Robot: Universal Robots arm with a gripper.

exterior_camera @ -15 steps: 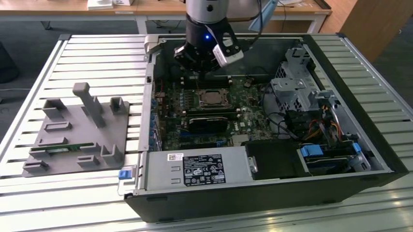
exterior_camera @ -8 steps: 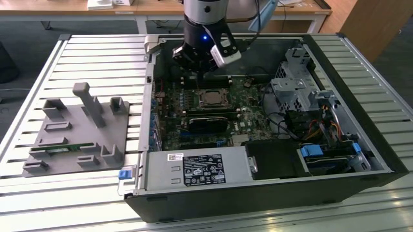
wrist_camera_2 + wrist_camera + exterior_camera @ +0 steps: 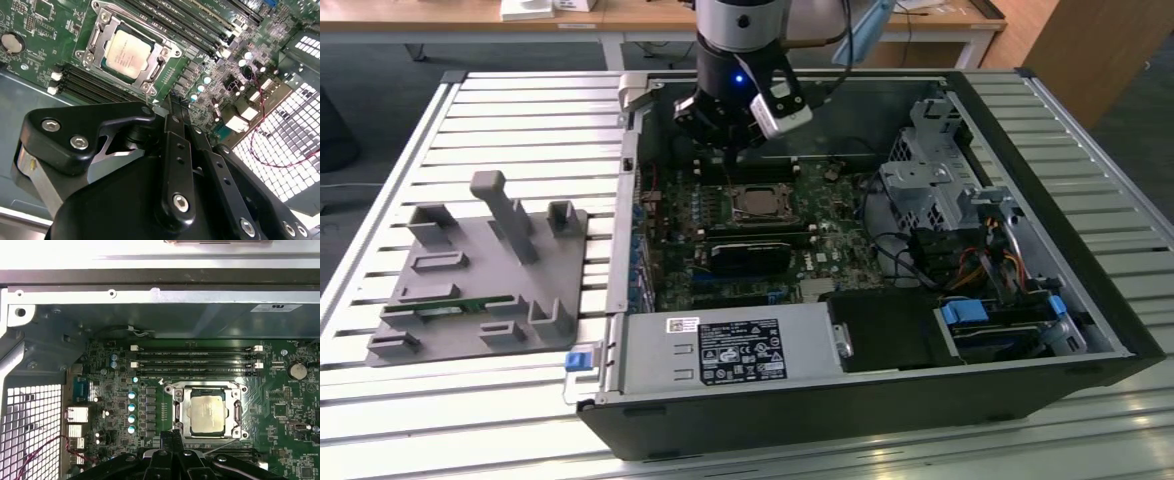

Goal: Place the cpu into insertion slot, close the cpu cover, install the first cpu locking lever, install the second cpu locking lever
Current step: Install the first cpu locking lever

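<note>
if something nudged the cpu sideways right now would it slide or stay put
Likely stays put: the cpu lies flat with the cpu cover framing its edges. It looks rigid, a thin metal-topped slab, and its top is probably smooth and slippery to grip.

One cpu (image 3: pixel 206 413), one cpu cover (image 3: pixel 176 410)

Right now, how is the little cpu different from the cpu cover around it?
The cpu is a solid, dull square; the cpu cover is a shinier open frame with a big window. The cpu cover is bigger and frames the cpu, which shows through the window. Both are silvery and lie flat.
</note>
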